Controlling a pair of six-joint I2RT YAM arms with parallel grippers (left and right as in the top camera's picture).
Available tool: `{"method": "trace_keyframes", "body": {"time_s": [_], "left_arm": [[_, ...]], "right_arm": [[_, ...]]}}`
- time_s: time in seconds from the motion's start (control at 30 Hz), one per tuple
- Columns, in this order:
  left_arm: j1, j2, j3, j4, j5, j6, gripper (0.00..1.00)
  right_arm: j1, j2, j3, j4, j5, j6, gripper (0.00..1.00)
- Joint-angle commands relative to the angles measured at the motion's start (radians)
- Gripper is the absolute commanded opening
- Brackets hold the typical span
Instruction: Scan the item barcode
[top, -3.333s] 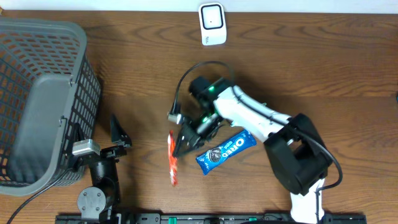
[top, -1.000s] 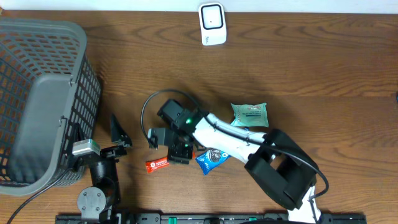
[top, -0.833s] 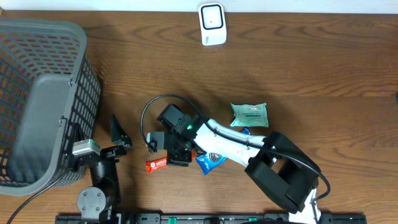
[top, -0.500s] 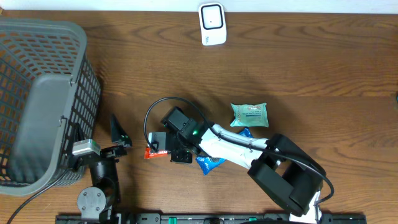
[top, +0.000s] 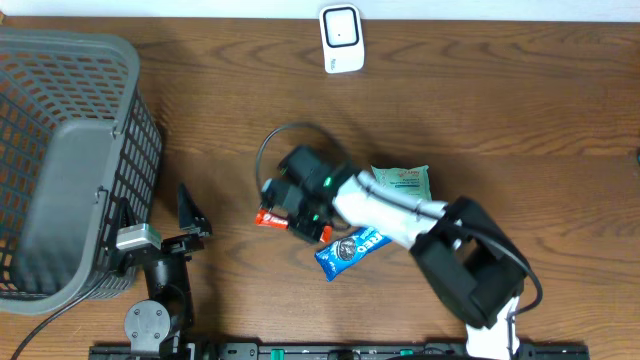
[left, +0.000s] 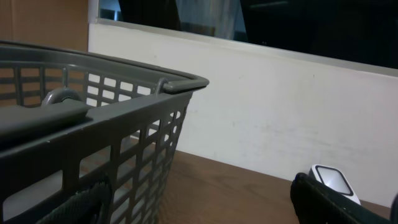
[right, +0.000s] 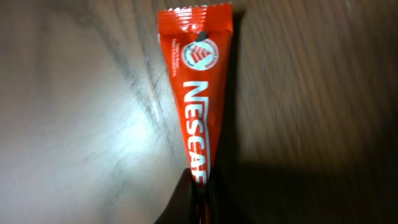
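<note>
Where the red Nescafé sachet lies: we find it near the middle of the surface, one end sticking out to the left of the right gripper.
Right gripper: it is closed narrow on the middle of the sachet. In its wrist view the dark fingertips pinch the sachet near its middle, and the upper part of the wrapper runs up away from them.
Sachet face: we read white brand lettering and a round emblem on the side turned to the wrist camera.
Contact with the surface: we cannot tell whether the sachet rests on the wood or hangs just above it. A shadow lies along its right side in the wrist view.
Scanner: white, it stands at the far edge of the surface, well apart from the sachet and a little to its right.
Oreo pack: blue, it lies on the near right of the right gripper, partly under the arm.
Green pack: it lies to the right of the gripper, partly covered by the arm.
Basket: grey, it fills the left side of the surface.
Left gripper: its jaws stand wide with nothing between them, at the near left just beside the basket. Its wrist view shows the basket wall on the left and the scanner beyond the right finger.
</note>
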Motion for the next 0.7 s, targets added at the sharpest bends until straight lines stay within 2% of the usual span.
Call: {"method": "trace_keyframes", "body": {"time_s": [0.0,0.13,0.23,0.3,0.43,0.53,0.67], "left_arm": [[0.003,-0.007,0.0,0.001,0.005,-0.008,0.92],[0.003,-0.007,0.0,0.001,0.005,-0.008,0.92],[0.003,-0.007,0.0,0.001,0.005,-0.008,0.92],[0.003,-0.007,0.0,0.001,0.005,-0.008,0.92],[0.003,-0.007,0.0,0.001,0.005,-0.008,0.92],[0.003,-0.007,0.0,0.001,0.005,-0.008,0.92],[0.003,-0.007,0.0,0.001,0.005,-0.008,0.92]], "right_arm": [[-0.106,0.016,0.135,-0.102,-0.413,0.153,0.01],[-0.216,0.016,0.233,-0.203,-0.717,0.232,0.01],[-0.285,0.016,0.244,-0.16,-1.032,0.333,0.01],[-0.319,0.016,0.244,-0.128,-1.174,0.41,0.01],[-0.355,0.016,0.244,-0.127,-1.174,0.661,0.01],[-0.358,0.014,0.244,-0.132,-1.174,0.778,0.01],[-0.353,0.014,0.244,-0.192,-1.174,1.044,0.01]]}}
